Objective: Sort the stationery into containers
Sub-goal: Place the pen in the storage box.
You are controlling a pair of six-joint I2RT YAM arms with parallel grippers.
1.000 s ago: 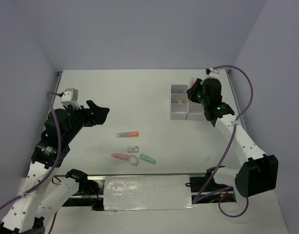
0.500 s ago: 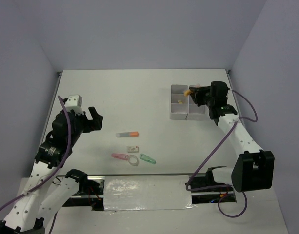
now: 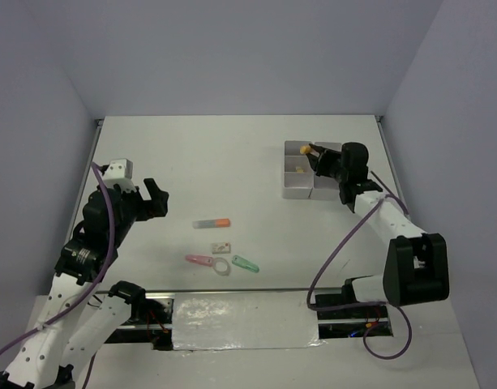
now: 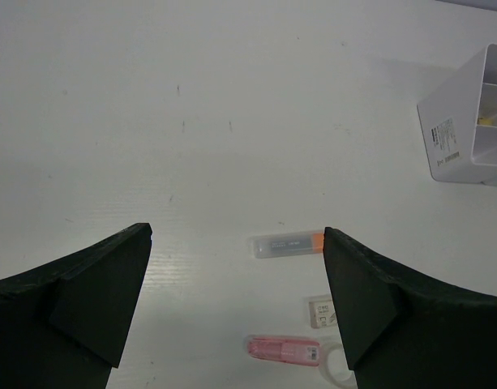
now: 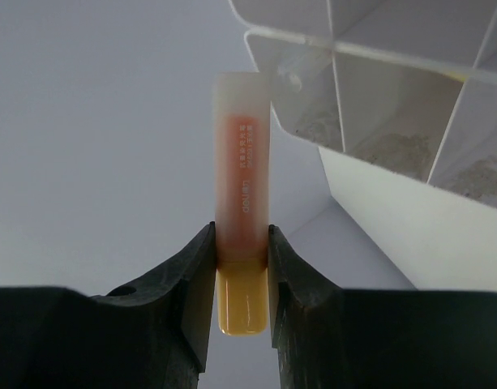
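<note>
Two arms stand at the near edge of a white worktop (image 3: 232, 154). The surface is matt and plain, and the left wrist view shows a few faint dark specks on it. Pale lavender walls (image 3: 232, 57) close it in on the left, far and right sides. At the near edge a black rail (image 3: 256, 290) crosses between the bases, with a crinkled silvery sheet (image 3: 244, 320) below it. Purple cables (image 3: 345, 243) loop from both arms.

The right pincer (image 5: 242, 243) is clenched on a highlighter (image 5: 242, 186), gripping its clear, orange-tinted barrel near the yellow-orange cap. It holds the highlighter at the far end of the block (image 3: 301, 186), a white grid of square compartments on the far right part of the worktop. The highlighter sits at the block's far left corner; whether it is over a compartment or just beside the rim I cannot tell. A small yellowish bit lies in one left compartment.

The left pincer (image 4: 237, 235) is released, its black fingers (image 4: 94, 300) spread wide. It hovers above bare worktop on the left, well apart from the block.

Five loose items lie near the middle, toward the near edge. Farthest is a second highlighter (image 3: 212, 222) with an orange cap, and a white eraser (image 3: 222, 246) lies nearer. Nearest are a pink piece (image 3: 200, 260), a clear ring (image 3: 221, 266) touching it, and a green piece (image 3: 246, 263) just beside the ring.
</note>
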